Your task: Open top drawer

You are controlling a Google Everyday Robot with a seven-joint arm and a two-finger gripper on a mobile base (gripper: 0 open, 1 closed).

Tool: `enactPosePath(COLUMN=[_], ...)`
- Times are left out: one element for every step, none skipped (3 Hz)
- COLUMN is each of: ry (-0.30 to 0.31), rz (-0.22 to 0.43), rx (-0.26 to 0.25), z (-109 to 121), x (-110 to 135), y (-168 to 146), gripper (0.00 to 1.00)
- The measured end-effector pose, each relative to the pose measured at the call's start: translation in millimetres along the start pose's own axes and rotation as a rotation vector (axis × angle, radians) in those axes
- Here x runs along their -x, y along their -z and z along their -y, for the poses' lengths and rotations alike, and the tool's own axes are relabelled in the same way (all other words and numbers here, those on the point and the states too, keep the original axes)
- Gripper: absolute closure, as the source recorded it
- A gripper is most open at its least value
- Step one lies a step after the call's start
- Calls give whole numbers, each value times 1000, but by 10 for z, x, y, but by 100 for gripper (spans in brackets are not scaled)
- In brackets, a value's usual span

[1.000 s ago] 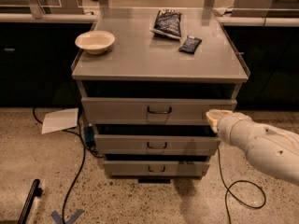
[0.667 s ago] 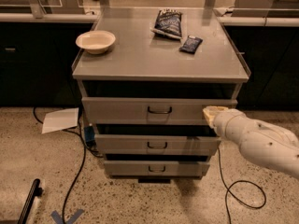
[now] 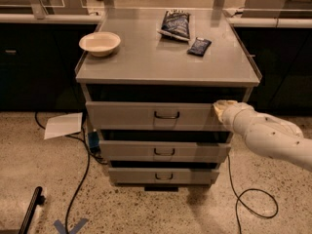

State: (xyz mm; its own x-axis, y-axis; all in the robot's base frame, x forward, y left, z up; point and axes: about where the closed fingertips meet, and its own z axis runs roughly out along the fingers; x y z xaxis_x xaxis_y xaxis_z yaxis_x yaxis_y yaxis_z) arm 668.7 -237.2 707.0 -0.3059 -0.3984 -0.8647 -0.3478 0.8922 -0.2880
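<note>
Just under the grey cabinet top (image 3: 165, 65), the top drawer (image 3: 131, 116) sits with a dark gap above its front and its small dark handle (image 3: 166, 115) at centre. The gripper (image 3: 222, 109) is near the right end of that front, on a white arm (image 3: 273, 136) reaching in from the right. Whether it is apart or closed I cannot tell. Nothing lies between it and the drawer front. Below are the middle drawer (image 3: 163, 151) and bottom drawer (image 3: 163, 175). On top stand a pale bowl (image 3: 100, 43), a dark snack bag (image 3: 175, 24) and a small dark packet (image 3: 199, 46). A paper sheet (image 3: 63, 125) and black cables (image 3: 80, 179) lie on the speckled floor.
</note>
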Motion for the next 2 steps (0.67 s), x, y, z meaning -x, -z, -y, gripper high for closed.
enactPosePath(ry=[47,45], rz=[6,-7], rx=[-29,-33], z=[157,154], x=[144,109], y=[-184,-224], gripper=[100,100])
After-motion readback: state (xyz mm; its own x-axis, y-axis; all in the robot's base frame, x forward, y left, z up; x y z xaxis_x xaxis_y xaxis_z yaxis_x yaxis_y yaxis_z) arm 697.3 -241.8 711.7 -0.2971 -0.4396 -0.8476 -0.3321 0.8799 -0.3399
